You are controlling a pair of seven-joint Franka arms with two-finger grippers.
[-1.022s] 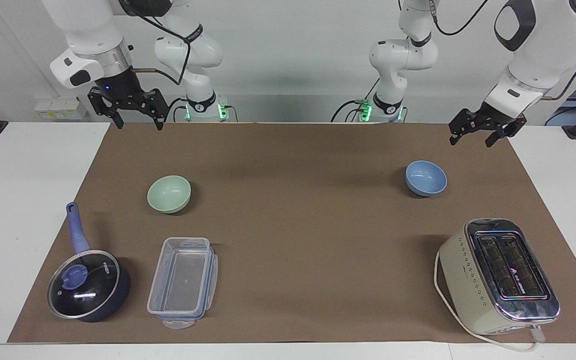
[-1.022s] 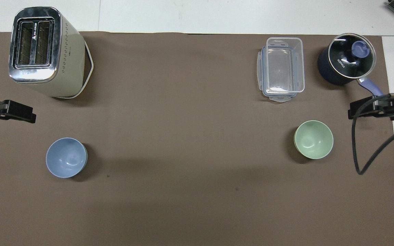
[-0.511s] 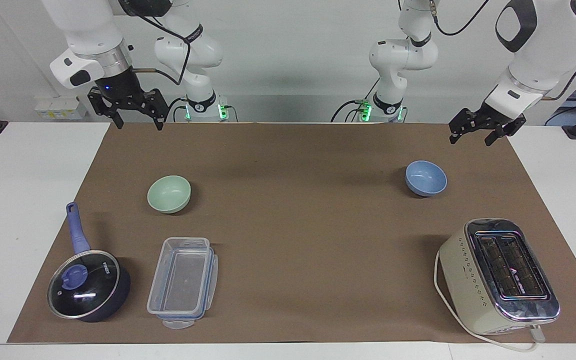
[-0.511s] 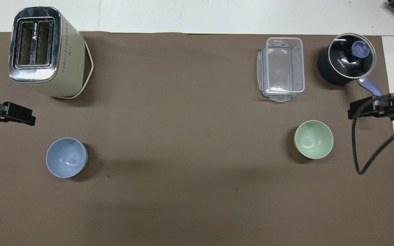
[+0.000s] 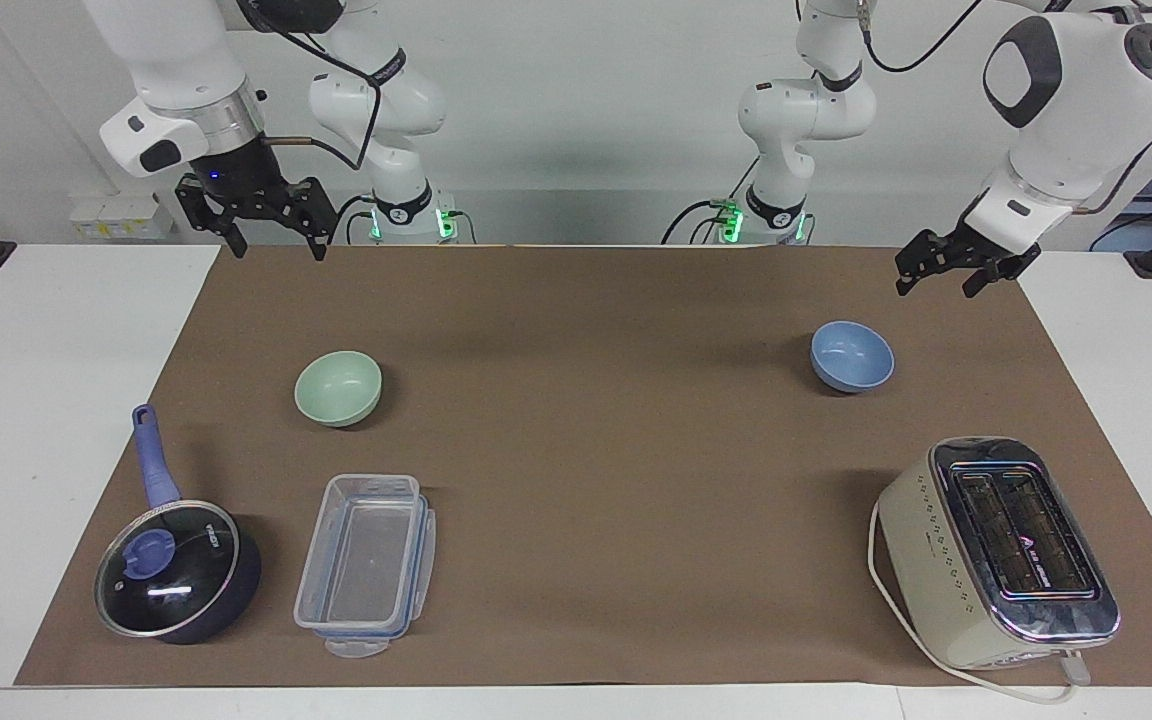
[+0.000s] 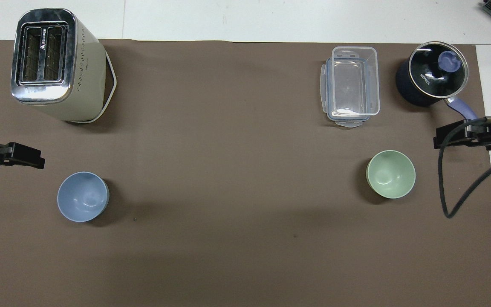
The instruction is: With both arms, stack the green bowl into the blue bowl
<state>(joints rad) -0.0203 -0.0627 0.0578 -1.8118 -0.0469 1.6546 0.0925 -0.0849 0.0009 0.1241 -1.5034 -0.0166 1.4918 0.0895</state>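
The green bowl sits upright and empty on the brown mat toward the right arm's end. The blue bowl sits upright and empty toward the left arm's end. My right gripper hangs open and empty in the air over the mat's edge, apart from the green bowl. My left gripper hangs open and empty in the air over the mat, apart from the blue bowl.
A cream toaster stands farther from the robots than the blue bowl. A clear plastic container and a dark blue lidded saucepan lie farther out than the green bowl. The brown mat covers the table's middle.
My left gripper has shifted slightly over the mat, drawing a little toward the blue bowl. The right arm and both bowls have not moved.
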